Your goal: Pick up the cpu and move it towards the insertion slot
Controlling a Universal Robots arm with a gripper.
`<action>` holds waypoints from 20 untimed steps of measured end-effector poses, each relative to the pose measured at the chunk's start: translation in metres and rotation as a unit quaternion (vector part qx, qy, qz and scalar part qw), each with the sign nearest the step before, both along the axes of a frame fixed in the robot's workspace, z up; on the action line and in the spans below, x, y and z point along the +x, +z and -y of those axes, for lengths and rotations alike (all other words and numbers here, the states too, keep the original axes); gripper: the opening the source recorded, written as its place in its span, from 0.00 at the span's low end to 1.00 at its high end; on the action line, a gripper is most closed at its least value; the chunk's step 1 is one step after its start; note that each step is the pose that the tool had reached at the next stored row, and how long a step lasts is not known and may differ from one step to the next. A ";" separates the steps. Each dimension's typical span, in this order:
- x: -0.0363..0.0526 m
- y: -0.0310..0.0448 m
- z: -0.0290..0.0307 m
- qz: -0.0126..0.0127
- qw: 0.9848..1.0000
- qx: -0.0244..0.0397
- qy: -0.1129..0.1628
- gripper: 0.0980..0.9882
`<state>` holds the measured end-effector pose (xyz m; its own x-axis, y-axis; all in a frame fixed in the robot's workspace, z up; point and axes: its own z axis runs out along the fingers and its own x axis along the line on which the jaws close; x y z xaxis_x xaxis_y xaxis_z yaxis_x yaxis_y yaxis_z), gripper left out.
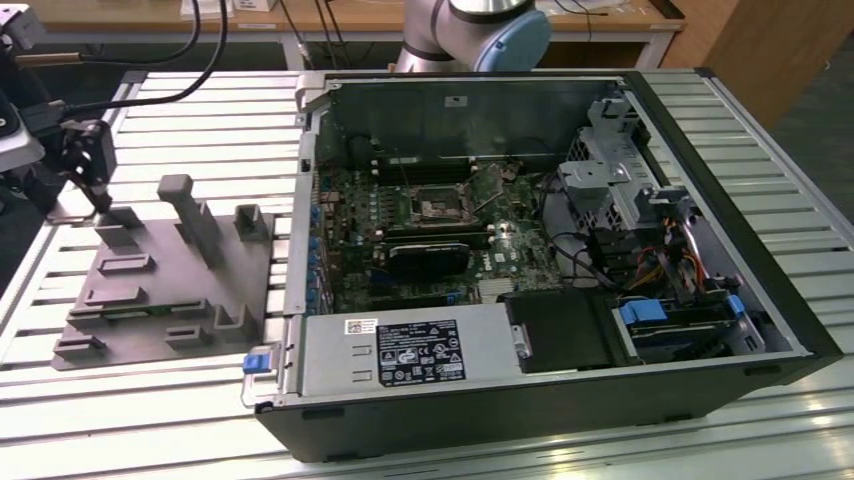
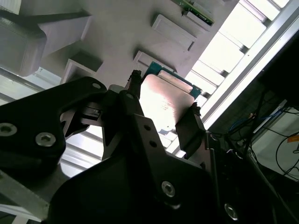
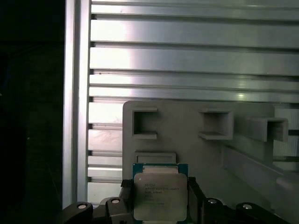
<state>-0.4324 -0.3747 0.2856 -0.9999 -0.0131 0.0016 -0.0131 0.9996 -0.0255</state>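
Gripper [image 3: 160, 189] is right up close, jaws pinching the cpu [image 3: 160, 201] by two opposite edges. It's at the fixture plate [image 3: 196, 154]'s far corner on the exterior view's left, well apart from the insertion slot [image 1: 437, 207] inside the open case [image 1: 467, 100]. I'd guess it's light, stiff, slick on the metal lid and delicate underneath, so the edges are the place to hold.
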 end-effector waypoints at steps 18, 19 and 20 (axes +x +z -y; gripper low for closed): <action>0.0000 0.0133 -0.0059 0.000 1.000 -0.011 0.000 0.50; 0.0000 0.0140 -0.0062 0.000 1.000 -0.012 0.000 0.50; 0.0000 0.0148 -0.0065 0.000 1.000 -0.012 0.000 0.50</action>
<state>-0.4325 -0.3682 0.3004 -0.9999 -0.0130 0.0019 -0.0131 0.9987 -0.0502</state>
